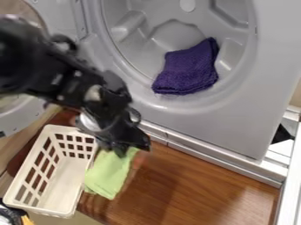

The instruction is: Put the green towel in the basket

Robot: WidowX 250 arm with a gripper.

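Note:
My gripper (pixel 122 151) hangs in the lower left-centre of the camera view, just right of the white basket's far end. It is shut on the upper part of the green towel (pixel 108 176), which droops below it towards the wooden surface. The towel's left side lies along the right wall of the basket (pixel 36 209), overlapping the rim in this view; whether they touch, I cannot tell. The basket is upright with slotted sides, and its visible floor is bare.
A grey machine drum (pixel 176 39) opens behind, with a purple cloth (pixel 188 70) inside. Its round door (pixel 26 118) is at the left. The wooden surface (pixel 200 184) extends to the right, bordered by a pale metal frame (pixel 217 160). A dark object (pixel 12 214) stands at the lower left corner.

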